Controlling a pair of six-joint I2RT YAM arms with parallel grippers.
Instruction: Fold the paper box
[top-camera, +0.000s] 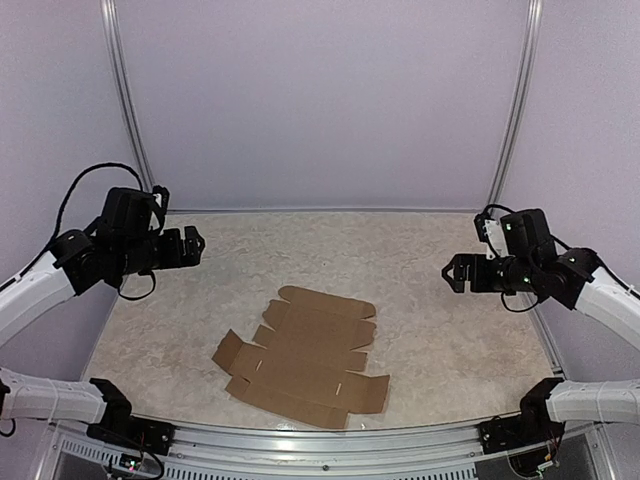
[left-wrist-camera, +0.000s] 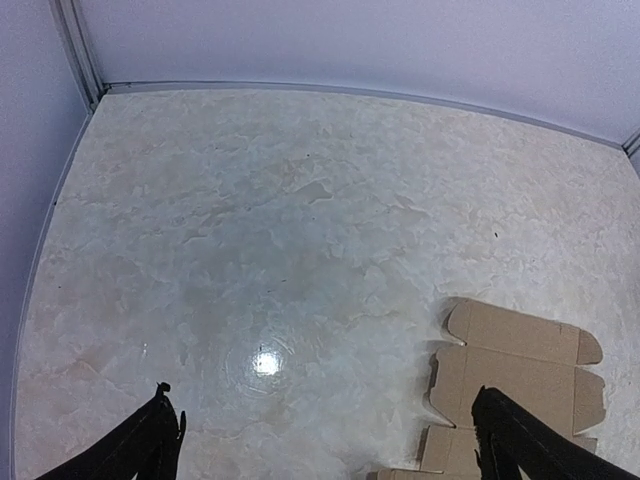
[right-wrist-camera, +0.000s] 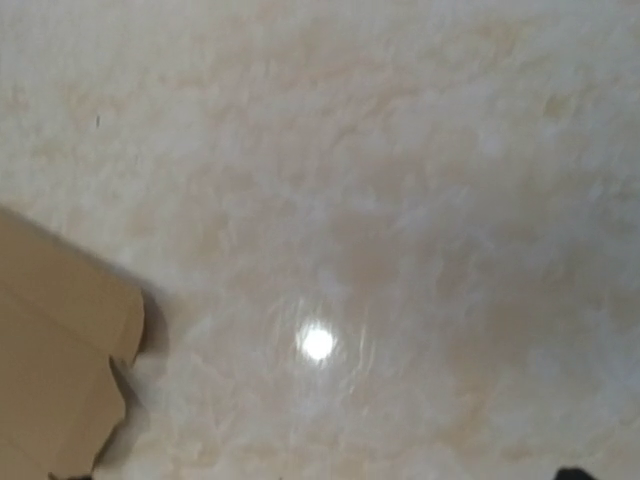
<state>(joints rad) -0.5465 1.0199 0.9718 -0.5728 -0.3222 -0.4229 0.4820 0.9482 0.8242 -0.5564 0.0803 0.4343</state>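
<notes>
Item: paper box (top-camera: 305, 357). Flat unfolded brown sheet on counter (top-camera: 430, 240), lower centre of top view, near front edge. Lies skewed to that edge, side flaps spread left and right.
Left tool (top-camera: 192, 246), right tool (top-camera: 455, 272): both released, jaws wide, empty, at frame sides, well apart from sheet. Sheet lies inward and lower in frame from each; left judged marginally nearer.
Left wrist view: flaps and creases at lower right.
Right wrist view: one corner only, lower left.

A marbled beige table (top-camera: 450, 320) stands enclosed by plain pale lilac walls (top-camera: 320, 100). A slim metal post (top-camera: 125, 110) runs up each back corner. A small round glare (left-wrist-camera: 265, 363) shines on the tabletop.
</notes>
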